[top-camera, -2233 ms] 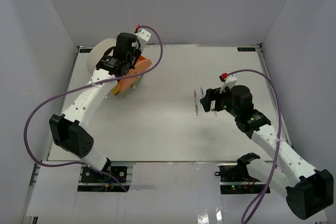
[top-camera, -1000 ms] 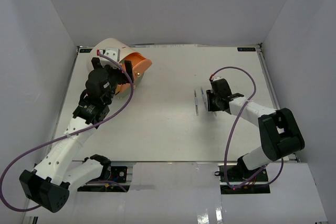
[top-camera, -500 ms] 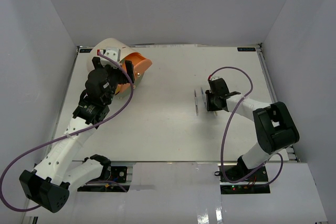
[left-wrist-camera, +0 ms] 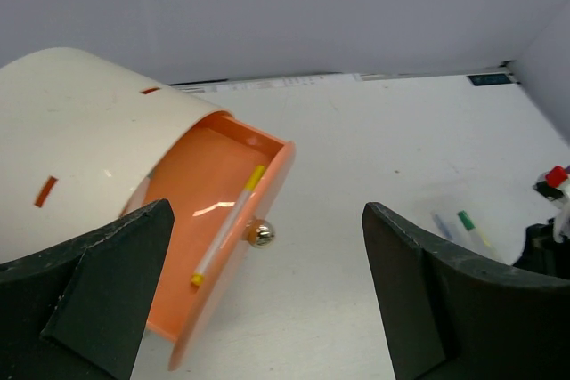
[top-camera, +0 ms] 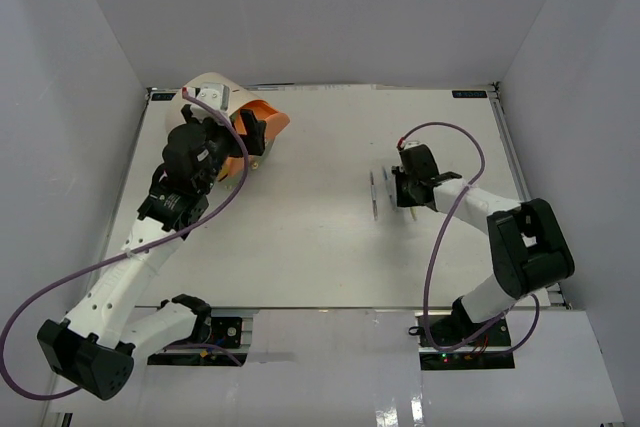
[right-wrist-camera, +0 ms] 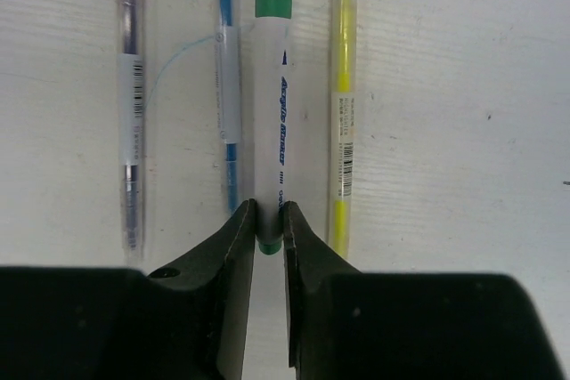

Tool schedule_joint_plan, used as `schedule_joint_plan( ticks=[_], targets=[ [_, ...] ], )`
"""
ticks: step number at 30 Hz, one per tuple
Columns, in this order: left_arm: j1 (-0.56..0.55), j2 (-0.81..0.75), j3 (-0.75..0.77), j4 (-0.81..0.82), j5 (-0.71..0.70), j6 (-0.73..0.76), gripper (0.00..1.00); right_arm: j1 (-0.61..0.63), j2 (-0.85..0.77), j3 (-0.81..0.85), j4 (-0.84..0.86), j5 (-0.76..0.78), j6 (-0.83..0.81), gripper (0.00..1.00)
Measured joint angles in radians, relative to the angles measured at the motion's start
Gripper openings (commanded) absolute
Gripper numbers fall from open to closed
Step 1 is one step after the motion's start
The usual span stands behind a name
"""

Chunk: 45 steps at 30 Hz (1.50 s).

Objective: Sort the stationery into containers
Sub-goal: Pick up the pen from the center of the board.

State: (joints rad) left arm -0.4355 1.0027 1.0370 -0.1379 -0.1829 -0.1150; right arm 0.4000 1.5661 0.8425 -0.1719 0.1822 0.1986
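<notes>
Right claw [right-wrist-camera: 269,220] is pinched almost shut on the bottom end of the green marker [right-wrist-camera: 272,86], one finger touching the barrel on each side, lower centre of the right wrist frame. Marker lies flat on the white tabletop [right-wrist-camera: 445,60], not lifted as far as I can tell. It sits in a row of four, all parallel, running up the frame: purple pen [right-wrist-camera: 132,104] far left, blue pen [right-wrist-camera: 228,68] just beside the green, then the green, then yellow highlighter [right-wrist-camera: 344,122] close on its right, not touching. In the top view this row is right of centre, the right arm's wrist just beside it

Left claw [left-wrist-camera: 267,211] gapes wide, nothing between the fingers. I see it hanging by the organizer [left-wrist-camera: 80,131], a cream cylinder on its side, upper left of the top view. Its orange drawer [left-wrist-camera: 191,193] is pulled out toward frame centre, brass knob [left-wrist-camera: 260,235] on the front. One pen [left-wrist-camera: 227,224] lies inside the drawer, white barrel with yellow ends, slanted. Other drawers I can't make out
</notes>
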Motion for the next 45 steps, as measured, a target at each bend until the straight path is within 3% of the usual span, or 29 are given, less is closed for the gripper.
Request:
schedule_joint_plan(
  ticks=[8, 13, 18, 24, 28, 32, 39, 40, 45],
  targets=[
    [-0.019, 0.083, 0.074, 0.021, 0.217, -0.251, 0.98, 0.044, -0.341, -0.002, 0.069, -0.119, 0.009, 0.18],
    [-0.183, 0.217, 0.088, 0.072, 0.229, -0.344, 0.98, 0.072, -0.501, -0.025, 0.216, -0.27, 0.048, 0.21],
    [-0.315, 0.356, 0.13, 0.135, 0.209, -0.397, 0.98, 0.074, -0.56, -0.069, 0.33, -0.393, 0.107, 0.22],
    [-0.344, 0.443, 0.179, 0.227, 0.194, -0.455, 0.95, 0.076, -0.563, -0.108, 0.409, -0.482, 0.167, 0.22],
    [-0.346, 0.47, 0.187, 0.272, 0.191, -0.481, 0.83, 0.078, -0.565, -0.121, 0.439, -0.509, 0.192, 0.22],
    [-0.346, 0.497, 0.189, 0.299, 0.194, -0.495, 0.64, 0.079, -0.565, -0.122, 0.46, -0.526, 0.207, 0.23],
    [-0.347, 0.518, 0.19, 0.318, 0.22, -0.5, 0.23, 0.079, -0.565, -0.137, 0.483, -0.534, 0.219, 0.25],
    [-0.347, 0.518, 0.19, 0.325, 0.227, -0.504, 0.2, 0.079, -0.565, -0.138, 0.484, -0.534, 0.22, 0.27],
    [-0.356, 0.518, 0.191, 0.34, 0.239, -0.468, 0.15, 0.08, -0.56, -0.138, 0.489, -0.537, 0.229, 0.66]
  ],
)
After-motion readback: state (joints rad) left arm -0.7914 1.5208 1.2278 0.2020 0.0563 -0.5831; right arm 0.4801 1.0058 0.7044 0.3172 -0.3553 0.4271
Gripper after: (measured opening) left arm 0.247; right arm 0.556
